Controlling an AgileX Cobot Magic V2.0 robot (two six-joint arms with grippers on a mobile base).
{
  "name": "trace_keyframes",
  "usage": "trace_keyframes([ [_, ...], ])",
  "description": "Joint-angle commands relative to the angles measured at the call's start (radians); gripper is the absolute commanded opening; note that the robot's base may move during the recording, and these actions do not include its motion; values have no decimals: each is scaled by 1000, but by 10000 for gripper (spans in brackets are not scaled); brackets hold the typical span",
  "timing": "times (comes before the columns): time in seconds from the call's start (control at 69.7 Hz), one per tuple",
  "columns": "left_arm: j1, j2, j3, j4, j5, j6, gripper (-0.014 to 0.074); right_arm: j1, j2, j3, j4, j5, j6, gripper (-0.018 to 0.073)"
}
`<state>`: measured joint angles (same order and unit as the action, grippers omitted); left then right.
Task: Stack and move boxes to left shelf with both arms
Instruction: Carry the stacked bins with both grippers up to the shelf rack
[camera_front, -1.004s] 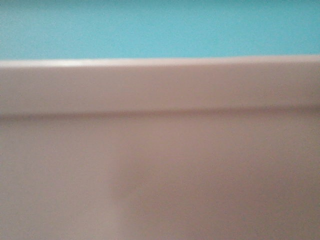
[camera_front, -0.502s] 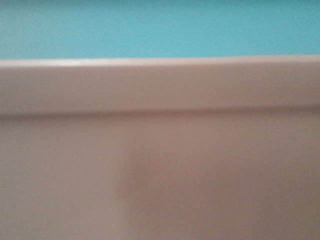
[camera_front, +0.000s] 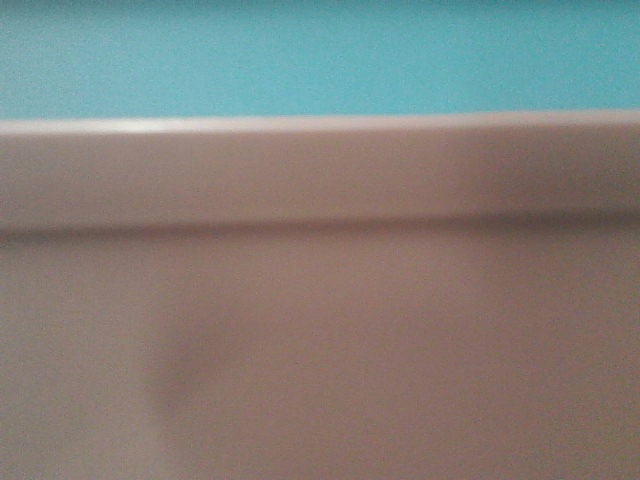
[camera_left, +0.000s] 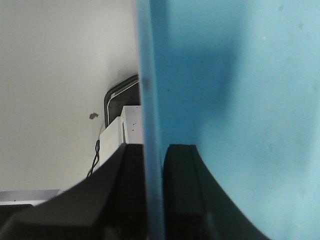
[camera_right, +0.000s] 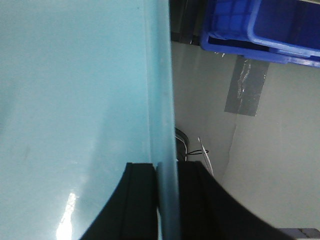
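Left gripper (camera_left: 152, 195): both black fingers straddle the light sky-blue bin (camera_left: 235, 100) wall, one inside, one outside, clamped on its rim edge. Right gripper (camera_right: 166, 200): same pose on the opposite wall of that bin, pinching it.

Front view: fills with the salmon-pink bin (camera_front: 320, 330), its rim band running level across, blue showing directly above it; blurred, so probably the blue bin nested in the pink one.

Count: two task bins, two grippers, one dark blue storage bin (camera_right: 260, 25) behind, one grey tape patch (camera_right: 245, 85) on the floor.
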<state>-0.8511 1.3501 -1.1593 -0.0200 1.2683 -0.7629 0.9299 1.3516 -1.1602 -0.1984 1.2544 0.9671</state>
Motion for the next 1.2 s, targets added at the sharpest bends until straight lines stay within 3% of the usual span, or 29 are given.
trace_keyframes([
  [0.0,-17,-37,-40,-126,73,-1,-6,6,-34,-38,25,37,0,53],
  [1.191,-17,-37,-40,-126,73,-1,-6,6,-34,-38,25,36,0,53],
])
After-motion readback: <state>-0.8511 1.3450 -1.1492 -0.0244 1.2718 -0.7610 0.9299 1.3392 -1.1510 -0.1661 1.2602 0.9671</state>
